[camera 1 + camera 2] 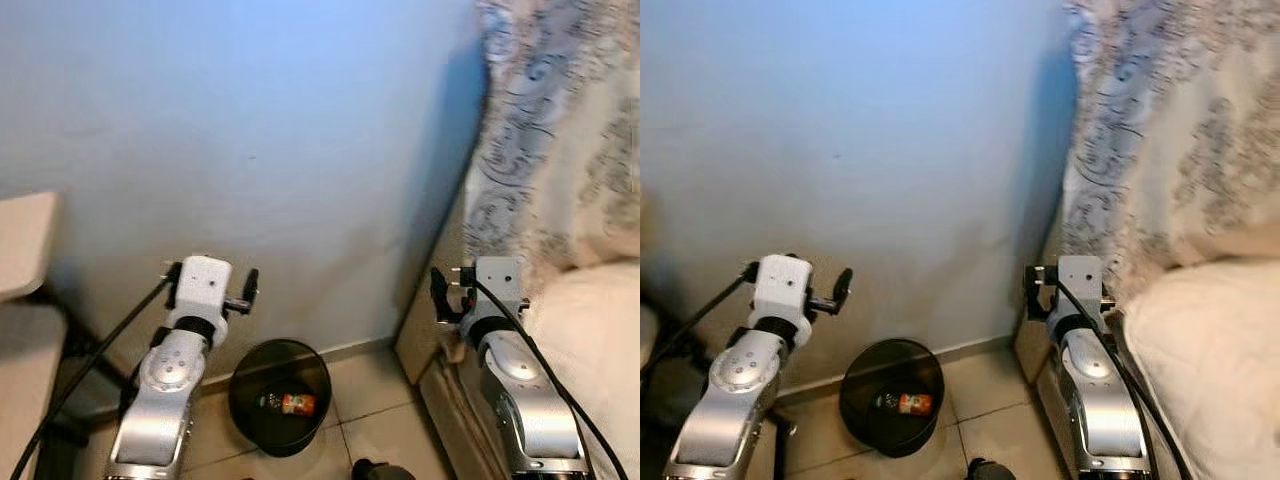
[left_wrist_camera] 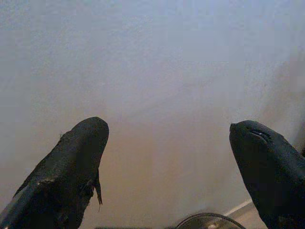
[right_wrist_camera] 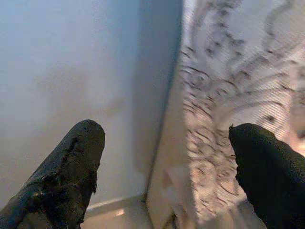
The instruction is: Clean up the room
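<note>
At my far left I see the edge of a pale table (image 1: 22, 245), close to the blue wall (image 1: 280, 130); next comes my left arm (image 1: 165, 400), raised in front of me, with a black cable running down from its wrist; my left gripper (image 2: 169, 167) points at the wall, and in the left wrist view its two black fingers (image 2: 71, 176) stand wide apart with nothing between them, so it is released and empty; at the lower edge of that view a dark round rim (image 2: 209, 222) just shows. On the tiled floor (image 1: 370, 400), between my two arms and against the foot of the wall, stands a black bin (image 1: 280, 395); inside it lies a small can (image 1: 297, 403) with an orange and white label, on its side; beside it there is another small thing which I cannot tell. Near the lower edge, just right of the bin, a dark round object (image 1: 380, 470) is partly cut off. Further right is my right arm (image 1: 520, 400), also raised; my right gripper (image 3: 167, 171) is spread open too and holds nothing, pointing at the corner where the wall meets a patterned curtain (image 1: 540, 120). At the far right lies a cream cushion (image 1: 600, 350), just beside my right arm.
</note>
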Motion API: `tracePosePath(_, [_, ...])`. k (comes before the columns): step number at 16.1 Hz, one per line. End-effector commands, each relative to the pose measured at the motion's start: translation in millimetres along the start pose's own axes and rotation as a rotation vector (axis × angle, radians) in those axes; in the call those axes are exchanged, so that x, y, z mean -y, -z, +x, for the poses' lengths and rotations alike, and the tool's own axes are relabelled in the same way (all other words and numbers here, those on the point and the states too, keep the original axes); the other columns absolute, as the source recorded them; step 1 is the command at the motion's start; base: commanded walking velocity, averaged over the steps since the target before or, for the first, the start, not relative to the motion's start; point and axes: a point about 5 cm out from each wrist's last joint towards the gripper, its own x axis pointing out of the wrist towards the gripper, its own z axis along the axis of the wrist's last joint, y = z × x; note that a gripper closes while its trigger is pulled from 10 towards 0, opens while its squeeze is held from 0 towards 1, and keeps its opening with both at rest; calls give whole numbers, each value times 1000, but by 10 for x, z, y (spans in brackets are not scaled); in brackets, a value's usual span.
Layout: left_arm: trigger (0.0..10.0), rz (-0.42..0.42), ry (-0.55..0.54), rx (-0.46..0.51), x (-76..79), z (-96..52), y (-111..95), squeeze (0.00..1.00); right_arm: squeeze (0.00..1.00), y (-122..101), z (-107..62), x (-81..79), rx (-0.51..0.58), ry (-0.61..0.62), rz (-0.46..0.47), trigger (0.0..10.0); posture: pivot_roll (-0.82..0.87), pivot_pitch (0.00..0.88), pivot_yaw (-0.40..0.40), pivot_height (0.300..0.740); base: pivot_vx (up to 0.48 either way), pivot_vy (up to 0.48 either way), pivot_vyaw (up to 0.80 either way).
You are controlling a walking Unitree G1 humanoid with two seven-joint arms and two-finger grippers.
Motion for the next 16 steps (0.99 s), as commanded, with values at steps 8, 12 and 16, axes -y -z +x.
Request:
tracePosePath(8, [10000,-38,-6,-17,28,-22,54,0,1000,6,-55,31,-24,-5,-17,10000,29,0,38,740,0,0,-800])
tracePosePath(12, [10000,-54,-17,-3,24,4,30,0,1000,41,-54,5,-41,-15,-15,10000,33,0,37,740,0,0,-800])
tracePosePath(16, [10000,-58,-10,8,33,20,4,0,1000,44,-54,-22,-45,-24,-20,10000,33,0,35,740,0,0,-800])
